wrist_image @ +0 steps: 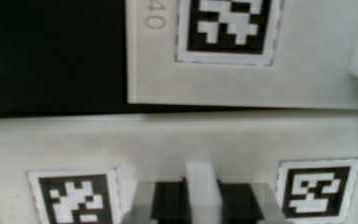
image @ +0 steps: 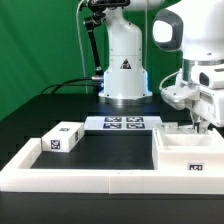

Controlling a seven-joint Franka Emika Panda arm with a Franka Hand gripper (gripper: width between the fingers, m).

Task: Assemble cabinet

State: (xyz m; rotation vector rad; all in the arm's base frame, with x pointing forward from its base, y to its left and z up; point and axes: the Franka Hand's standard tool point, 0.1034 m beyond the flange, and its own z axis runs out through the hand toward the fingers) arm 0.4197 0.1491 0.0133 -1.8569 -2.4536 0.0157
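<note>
Over the desk's front corner, exterior view's right, the hand (image: pixel 198 118) hangs above the shell (image: pixel 175 160); it is nearly shut.

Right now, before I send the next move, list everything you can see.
cabinet box shell: one, white, tagged, exterior view's right
small cabinet block: one, white, tagged, exterior view's left, on the table
marker board: one, white, four tags, flat mid-table
border wall: one, white, low, along the near and left edges
table: one, black
backdrop: one, green, behind
arm base: one, white, behind the marker board
end effector: one, white, over the cabinet box shell; nearly shut
</note>
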